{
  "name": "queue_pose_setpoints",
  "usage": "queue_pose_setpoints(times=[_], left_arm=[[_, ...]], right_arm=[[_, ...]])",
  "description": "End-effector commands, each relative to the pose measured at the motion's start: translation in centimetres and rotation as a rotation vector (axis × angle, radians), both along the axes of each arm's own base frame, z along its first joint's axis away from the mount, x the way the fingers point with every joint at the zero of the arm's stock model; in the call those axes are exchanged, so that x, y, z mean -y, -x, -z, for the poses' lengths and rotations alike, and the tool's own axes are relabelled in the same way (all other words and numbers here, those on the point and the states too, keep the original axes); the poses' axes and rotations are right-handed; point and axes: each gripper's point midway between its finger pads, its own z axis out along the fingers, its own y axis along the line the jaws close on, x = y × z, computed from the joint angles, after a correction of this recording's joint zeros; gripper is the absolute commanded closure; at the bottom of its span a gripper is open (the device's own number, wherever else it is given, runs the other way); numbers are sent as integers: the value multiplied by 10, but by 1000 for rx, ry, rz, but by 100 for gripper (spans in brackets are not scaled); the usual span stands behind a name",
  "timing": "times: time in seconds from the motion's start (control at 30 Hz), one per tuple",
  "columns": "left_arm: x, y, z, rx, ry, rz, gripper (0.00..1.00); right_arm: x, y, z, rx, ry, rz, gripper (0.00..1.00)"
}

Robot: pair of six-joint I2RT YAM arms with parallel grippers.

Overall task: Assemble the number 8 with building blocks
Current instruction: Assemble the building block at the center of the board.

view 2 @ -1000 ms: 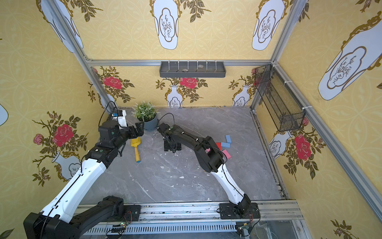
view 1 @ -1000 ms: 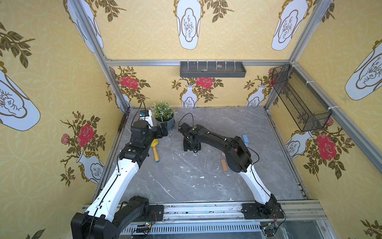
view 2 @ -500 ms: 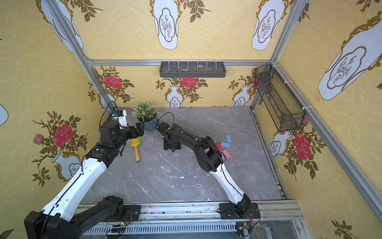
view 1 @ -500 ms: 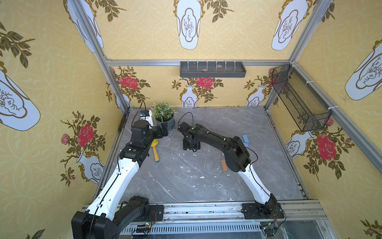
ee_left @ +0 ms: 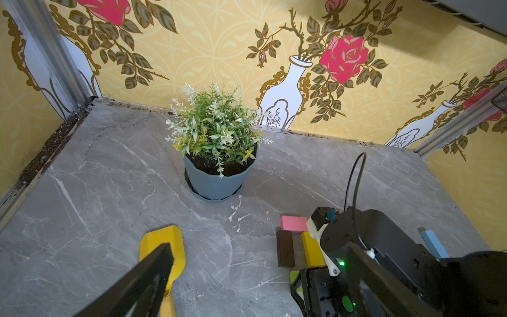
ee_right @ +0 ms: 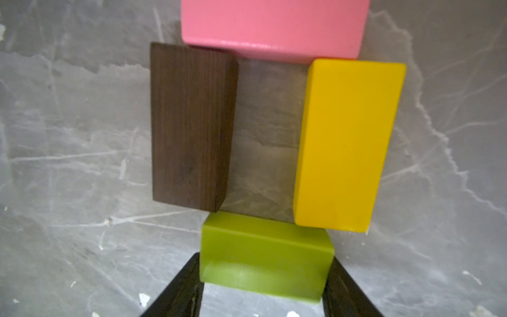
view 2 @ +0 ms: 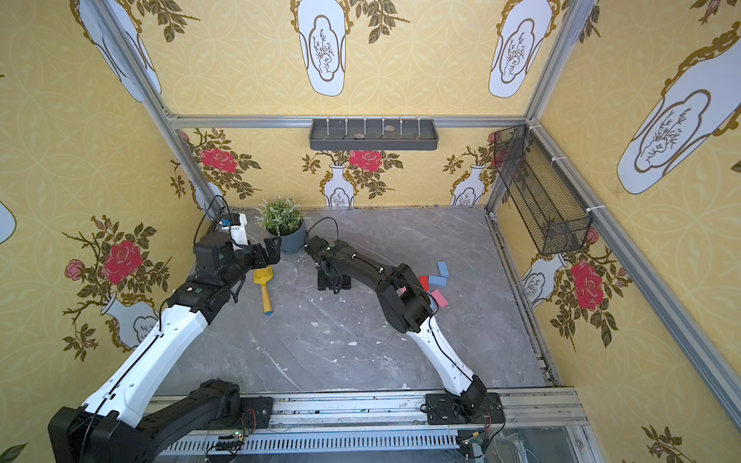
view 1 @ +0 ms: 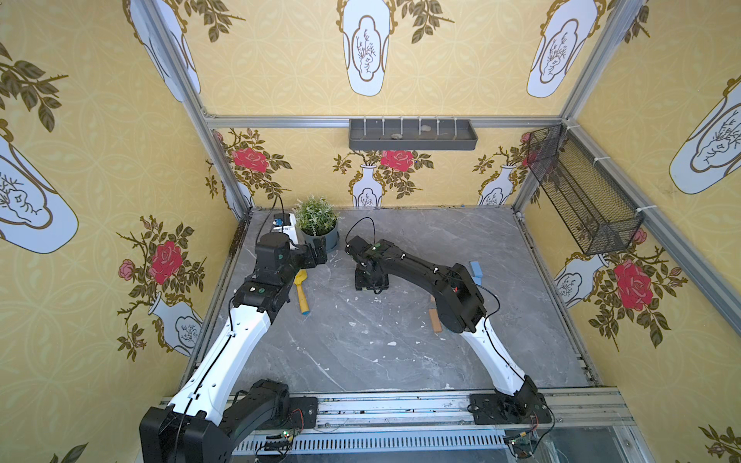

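A: Right gripper (view 1: pixel 371 282) status?

B: Pinching the green rectangular block (ee_right: pixel 264 260) by its two short ends, one finger (ee_right: pixel 178 291) on each side. Lower centre of the right wrist frame.

A: Orientation?

B: Long axis runs across the frame, straight from finger to finger. That's square to the dark brown wooden block (ee_right: pixel 192 126) and the yellow rectangular block (ee_right: pixel 348 142). Those two run up the frame side by side, with a strip of grey marbled surface (ee_right: pixel 82 137) showing between them. The pink rectangular block (ee_right: pixel 274 24) caps them at the top edge.

A: So green closes the loop?

B: Looks like it. It bridges the gap, upper edge right at the lower ends of brown and yellow. Can't tell whether it's touching them or just beside them, or whether it's fully down on the surface.

A: Left gripper (view 2: pixel 270 251)?

B: Spread wide, holding nothing. Upper left of the surface in a top view, above the yellow scoop-shaped toy (view 2: pixel 263 282) and near the potted plant (view 2: pixel 280 218).

A: Next?

B: My read: let green go and lift clear, then start the lower loop. Spares include blue blocks (view 2: pixel 442 269), a red block (view 2: pixel 424 280), a second pink block (view 2: pixel 440 298) and a wooden one. They sit right of centre beside the right arm's elbow, well apart from the left gripper. Right arm is nearer.
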Motion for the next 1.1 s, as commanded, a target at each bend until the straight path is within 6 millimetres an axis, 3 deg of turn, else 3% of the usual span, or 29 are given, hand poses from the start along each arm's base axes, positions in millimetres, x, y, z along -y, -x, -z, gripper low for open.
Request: queue_pose_setpoints(times=[0.0,0.33,0.5,1.07], left_arm=[[1,-2,-1,12,4,6,0],[2,-3,0,10,6,8,0],[3,-3,1,7,7,10,0],[3,-5,1,4,8,10,0]], right_arm=[[2,0,21,-22,15,-13,37],[3,0,29,-30,24,-25,37],[-5,-4,22,-17,-3,-28,37],[0,-1,25,-33,11,-23,22]])
